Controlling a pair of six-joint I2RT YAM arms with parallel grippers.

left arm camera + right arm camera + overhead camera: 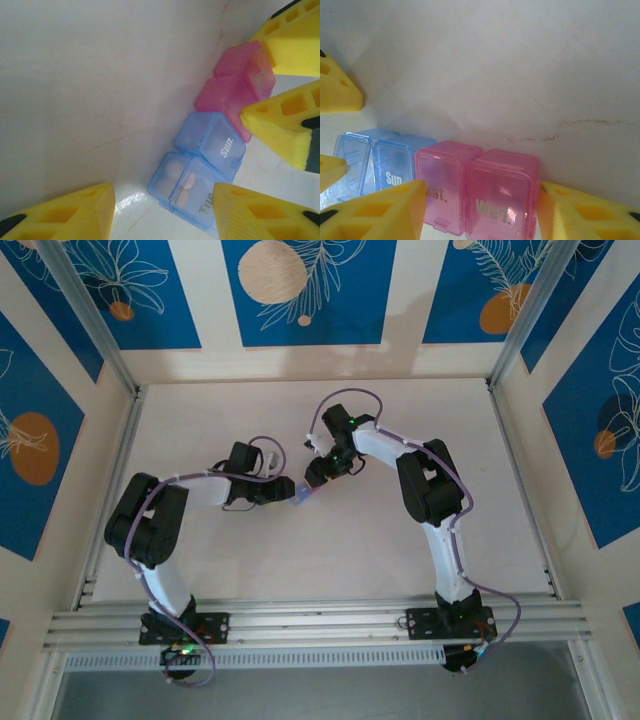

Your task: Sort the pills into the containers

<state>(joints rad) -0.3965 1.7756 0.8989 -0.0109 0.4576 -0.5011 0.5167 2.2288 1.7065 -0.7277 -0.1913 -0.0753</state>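
Observation:
The containers (220, 145) are a strip of joined translucent boxes lying on the table, two blue ("Tue", "Sun") and two pink ("Sat", "Wed") (500, 200). Peach pills (184, 189) show through the closed "Tue" box. My left gripper (162, 197) is open around the blue end: one finger overlaps that box and the other stands clear of it. My right gripper (482, 200) is open astride the pink end, with one finger against the "Wed" box's side and the other over the "Sat" lid. From above, both grippers meet at the strip (300, 493) mid-table.
The pale table (400, 570) lies bare around the strip. In the left wrist view the right gripper's yellow fingers (292, 50) crowd the pink boxes. A left finger (337, 92) stands beside the blue boxes in the right wrist view. Rails edge the table.

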